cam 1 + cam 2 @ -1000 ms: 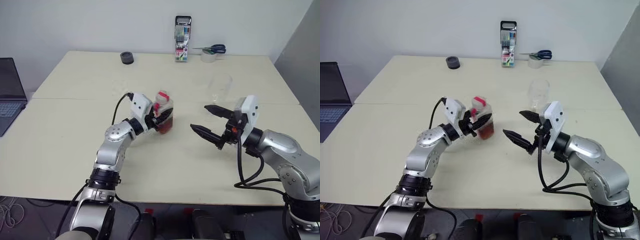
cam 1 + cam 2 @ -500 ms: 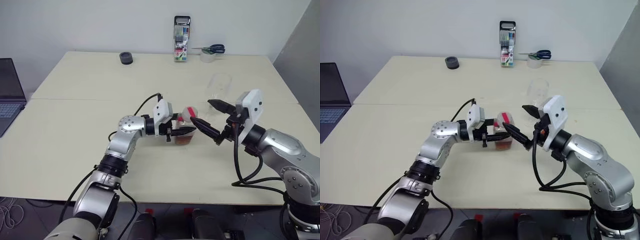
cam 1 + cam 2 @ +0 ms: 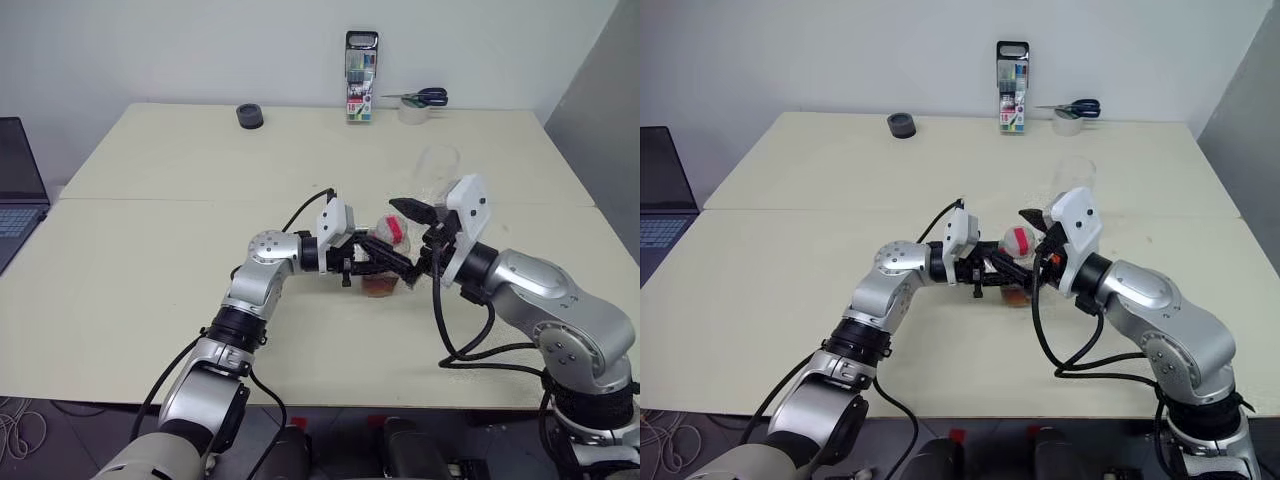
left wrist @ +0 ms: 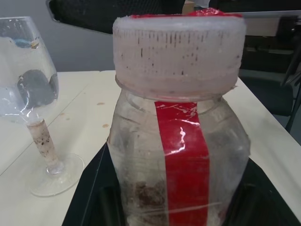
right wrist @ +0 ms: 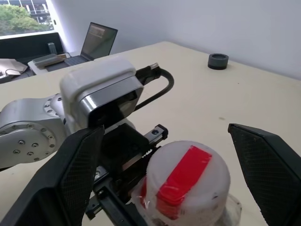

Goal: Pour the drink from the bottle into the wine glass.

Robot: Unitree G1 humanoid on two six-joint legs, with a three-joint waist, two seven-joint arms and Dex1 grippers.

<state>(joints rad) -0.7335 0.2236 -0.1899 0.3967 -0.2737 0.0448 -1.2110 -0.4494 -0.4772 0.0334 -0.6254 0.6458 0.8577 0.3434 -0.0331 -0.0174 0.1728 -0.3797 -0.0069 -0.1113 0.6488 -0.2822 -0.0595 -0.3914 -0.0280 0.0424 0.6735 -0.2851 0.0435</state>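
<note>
The left gripper (image 3: 372, 268) is clamped with its fingers (image 4: 94, 188) tight on the lower body of the bottle (image 3: 385, 258), which is held upright above the middle of the desk (image 3: 150, 300). A little reddish-brown drink (image 3: 380, 285) is seen at the bottom of the bottle, and a red label strip (image 4: 183, 160) runs down its side. The cap (image 5: 188, 181), white with a red stripe, is still on. The right gripper (image 5: 164, 179) is brought level with the cap, its fingers (image 5: 270, 167) spread wide on either side of it and not touching it. The wine glass (image 3: 1072, 185) is stood on the desk just behind the right gripper; in the left wrist view it is seen near the bottle, bowl empty. At the far edge of the desk a pen case (image 3: 361, 63), a tape roll (image 3: 413, 112) with scissors (image 3: 425, 96) on it, and a small dark ring (image 3: 250, 116) are set. A laptop (image 3: 18, 185) is placed beyond the desk's left side.
</note>
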